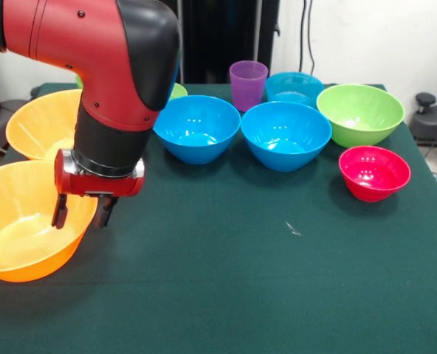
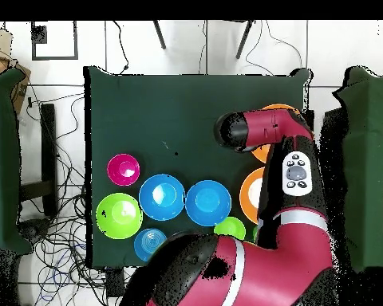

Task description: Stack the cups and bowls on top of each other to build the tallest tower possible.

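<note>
In the front view the gripper (image 1: 84,211) hangs at the left of the frame, its two dark fingers (image 1: 59,210) parted, one on each side of the rim of the nearer orange bowl (image 1: 19,236): the left finger sits inside the bowl and the right one outside its wall, so the rim lies between them. Whether the fingers actually press on the rim cannot be told, and nothing is lifted. That bowl stands at the lower left of the frame on the green table (image 1: 241,280); the second orange bowl (image 1: 38,122) stands just behind it at the middle left, partly hidden by the red and black arm (image 1: 100,51). No tower is built; all pieces stand singly. Two blue bowls (image 1: 197,127) sit side by side, almost touching, at upper centre. Behind them, near the top edge, stand the purple cup (image 1: 248,83) and, just right of it, the teal bowl (image 1: 294,87). A lime green bowl (image 1: 360,112) stands at upper right, with the red-pink bowl (image 1: 374,172) just below it. A sliver of another lime green bowl (image 1: 178,91) shows beside the arm. In the overhead view the arm (image 2: 258,263) covers most of the orange bowls at the right.
</note>
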{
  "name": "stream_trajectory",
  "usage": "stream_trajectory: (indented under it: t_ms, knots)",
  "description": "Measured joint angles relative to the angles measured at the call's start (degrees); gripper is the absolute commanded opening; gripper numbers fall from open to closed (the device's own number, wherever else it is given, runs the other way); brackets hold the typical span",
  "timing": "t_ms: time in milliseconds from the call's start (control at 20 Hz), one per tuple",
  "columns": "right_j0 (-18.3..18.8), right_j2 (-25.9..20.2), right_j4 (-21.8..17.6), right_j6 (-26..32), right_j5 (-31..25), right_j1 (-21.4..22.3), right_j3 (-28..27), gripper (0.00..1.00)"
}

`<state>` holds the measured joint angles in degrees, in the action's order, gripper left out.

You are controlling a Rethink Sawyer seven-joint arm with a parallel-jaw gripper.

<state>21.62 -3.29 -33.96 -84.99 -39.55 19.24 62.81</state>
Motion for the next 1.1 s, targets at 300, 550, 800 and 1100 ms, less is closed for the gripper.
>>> stream_trajectory:
  t_ms: [300,550,800,1100]
  knots:
    - [0.0,0.0,0.0,0.0,0.0,0.6,0.0,1.0]
    - [0.0,0.0,0.0,0.0,0.0,1.4,0.0,1.0]
    - [0.0,0.0,0.0,0.0,0.0,1.5,0.0,0.0]
    - [0.0,0.0,0.0,0.0,0.0,1.5,0.0,0.0]
